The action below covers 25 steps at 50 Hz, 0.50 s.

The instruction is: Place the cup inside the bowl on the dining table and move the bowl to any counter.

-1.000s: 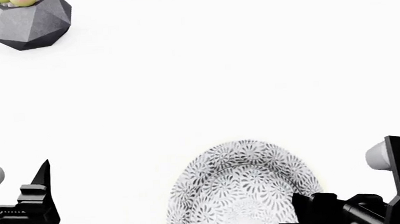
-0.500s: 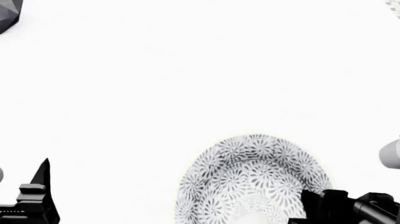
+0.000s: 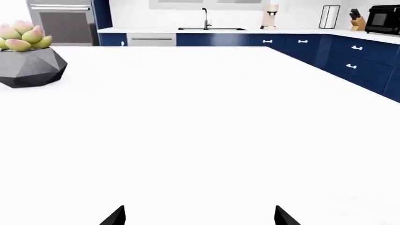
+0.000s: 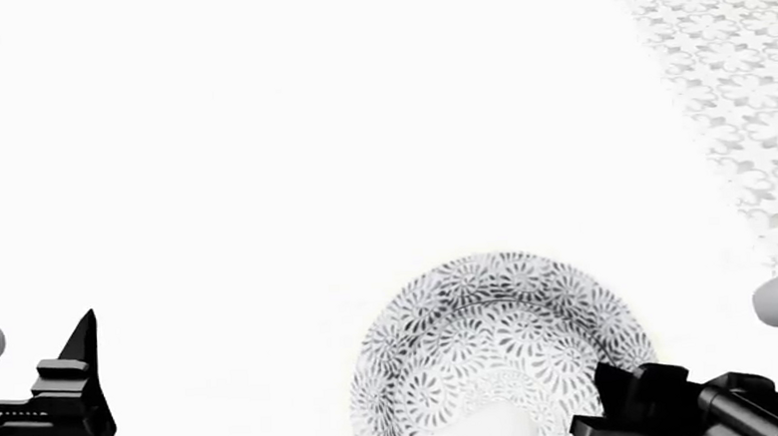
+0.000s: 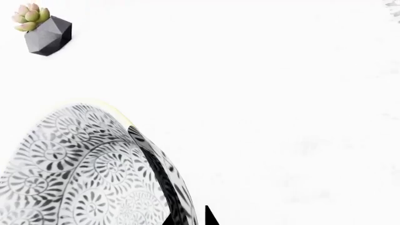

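The floral grey-and-white bowl (image 4: 502, 332) is held low in the head view above the white dining table (image 4: 278, 134). The white cup (image 4: 487, 428) lies inside it, partly cut off by the frame edge. My right gripper (image 4: 609, 394) is shut on the bowl's right rim; in the right wrist view (image 5: 190, 216) one finger is inside the bowl (image 5: 81, 168) and one outside. My left gripper (image 4: 51, 381) is open and empty over the table at the left, with its tips wide apart in the left wrist view (image 3: 200, 216).
A dark grey faceted planter (image 3: 31, 68) with a succulent stands far off on the table, and also shows in the right wrist view (image 5: 47, 35). A white counter (image 3: 300, 32) over blue cabinets runs along the back. Patterned floor (image 4: 728, 80) lies beyond the table's right edge.
The head view has swung right: the planter has left the frame and the floor beyond the table edge has come into view. The bowl stays in my right gripper, and the cup stays inside it.
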Motion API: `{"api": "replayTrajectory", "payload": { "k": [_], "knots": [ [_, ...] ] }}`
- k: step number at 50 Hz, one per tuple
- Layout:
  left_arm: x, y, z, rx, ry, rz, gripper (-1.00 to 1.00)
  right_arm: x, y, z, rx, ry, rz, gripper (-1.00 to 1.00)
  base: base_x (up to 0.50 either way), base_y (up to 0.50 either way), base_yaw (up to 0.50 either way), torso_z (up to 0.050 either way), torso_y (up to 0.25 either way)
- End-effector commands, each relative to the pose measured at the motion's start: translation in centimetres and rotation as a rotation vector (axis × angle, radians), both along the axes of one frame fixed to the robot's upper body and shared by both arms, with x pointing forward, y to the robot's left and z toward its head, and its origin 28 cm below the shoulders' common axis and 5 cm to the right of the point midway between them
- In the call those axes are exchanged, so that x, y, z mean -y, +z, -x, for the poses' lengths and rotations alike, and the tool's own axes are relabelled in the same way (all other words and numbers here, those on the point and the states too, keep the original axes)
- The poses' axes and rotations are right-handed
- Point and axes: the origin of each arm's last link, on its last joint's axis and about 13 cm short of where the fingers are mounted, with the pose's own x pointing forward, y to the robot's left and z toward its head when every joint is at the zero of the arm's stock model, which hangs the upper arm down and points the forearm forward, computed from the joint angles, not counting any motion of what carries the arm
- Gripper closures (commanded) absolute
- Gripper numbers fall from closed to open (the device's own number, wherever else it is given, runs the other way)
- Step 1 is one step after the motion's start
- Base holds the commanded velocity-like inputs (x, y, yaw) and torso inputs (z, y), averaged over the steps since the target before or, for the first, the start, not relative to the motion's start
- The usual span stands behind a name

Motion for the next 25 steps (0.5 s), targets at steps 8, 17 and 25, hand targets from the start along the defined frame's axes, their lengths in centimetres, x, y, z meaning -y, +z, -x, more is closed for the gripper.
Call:
{"api": "replayTrajectory", "payload": {
  "k": [8, 17, 25],
  "knots": [
    [0.1, -0.13, 0.0, -0.001, 0.0, 0.001, -1.0, 0.13, -0.23, 0.29, 0.009, -0.014, -0.016, 1.0, 0.0, -0.5, 0.0, 0.0, 0.0],
    [0.2, -0.13, -0.03, -0.002, -0.001, 0.0, -1.0, 0.24, -0.22, 0.36, 0.009, -0.016, -0.019, 1.0, 0.0, -0.5, 0.0, 0.0, 0.0],
    [0.0, -0.02, 0.12, -0.001, 0.001, -0.002, -1.0, 0.25, -0.25, 0.23, 0.009, -0.017, -0.018, 1.0, 0.0, -0.5, 0.0, 0.0, 0.0]
  ]
}}
